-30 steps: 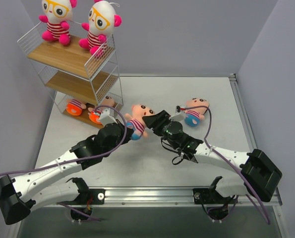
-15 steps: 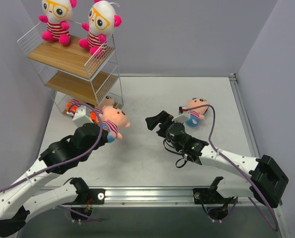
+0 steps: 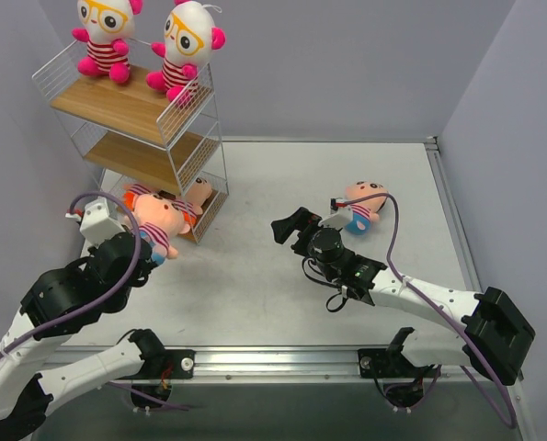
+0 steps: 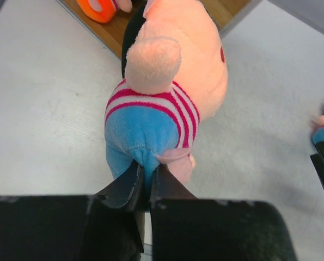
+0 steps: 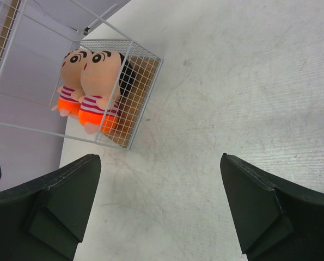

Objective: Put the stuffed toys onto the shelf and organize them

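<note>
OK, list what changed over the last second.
The left gripper, shut on the blue-bottomed toy, swung it left from mid-table to the foot of the shelf. The right gripper opened, releasing it. Unchanged: two white-headed toys on top, two orange-bottomed toys on the bottom tier, a second blue-bottomed toy on the table.

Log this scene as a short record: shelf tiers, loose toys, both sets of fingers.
Top tier: two white-headed toys with yellow glasses, upright
Middle tier: no toys visible
Bottom tier: two orange-bottomed toys, side by side
Left fingers: shut on a blue-bottomed toy, beside the shelf
Right fingers: open, empty
Table: second blue-bottomed toy lying loose
</note>
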You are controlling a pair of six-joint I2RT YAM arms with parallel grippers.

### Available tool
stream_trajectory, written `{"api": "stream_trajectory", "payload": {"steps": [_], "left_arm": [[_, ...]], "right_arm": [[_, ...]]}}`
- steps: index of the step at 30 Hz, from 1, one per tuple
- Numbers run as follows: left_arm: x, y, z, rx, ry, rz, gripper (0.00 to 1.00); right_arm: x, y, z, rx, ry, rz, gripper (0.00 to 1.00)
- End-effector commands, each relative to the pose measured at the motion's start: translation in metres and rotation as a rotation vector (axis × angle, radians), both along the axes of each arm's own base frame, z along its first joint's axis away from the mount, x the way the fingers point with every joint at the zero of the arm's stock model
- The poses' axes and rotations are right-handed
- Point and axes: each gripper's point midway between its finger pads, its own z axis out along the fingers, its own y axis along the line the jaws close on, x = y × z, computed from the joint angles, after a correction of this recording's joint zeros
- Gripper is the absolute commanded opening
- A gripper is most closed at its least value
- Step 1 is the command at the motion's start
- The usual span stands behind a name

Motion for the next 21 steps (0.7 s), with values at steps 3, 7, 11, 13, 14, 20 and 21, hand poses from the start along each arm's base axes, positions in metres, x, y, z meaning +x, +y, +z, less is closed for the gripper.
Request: {"api": "stream_trajectory", "payload": {"steps": [3, 7, 11, 13, 14, 20, 21], "left_arm": [[0.004, 0.040, 0.022, 0.122, -0.088, 0.150, 0.03], [0.018, 0.045, 0.039, 0.184, -0.136, 0.190, 0.02], [0.030, 0.051, 0.060, 0.183, -0.190, 0.210, 0.02], [0.038, 0.061, 0.074, 0.191, -0.237, 0.253, 0.02], [0.042, 0.058, 0.074, 0.185, -0.236, 0.238, 0.02], [0.084, 0.059, 0.080, 0.119, -0.269, 0.222, 0.02], [0.090, 0.056, 0.079, 0.099, -0.272, 0.196, 0.02]], "right_arm": [[0.008, -0.001, 0.028, 0.015, -0.065, -0.028, 0.96], [0.007, 0.001, 0.027, 0.011, -0.062, -0.012, 0.96], [0.005, 0.001, 0.025, 0.002, -0.060, -0.001, 0.95], [0.005, 0.001, 0.024, 0.000, -0.059, 0.001, 0.95], [0.004, 0.002, 0.025, 0.002, -0.059, 0.005, 0.95], [0.004, 0.004, 0.028, -0.001, -0.072, 0.025, 0.95], [0.003, 0.004, 0.027, -0.006, -0.072, 0.027, 0.95]]}}
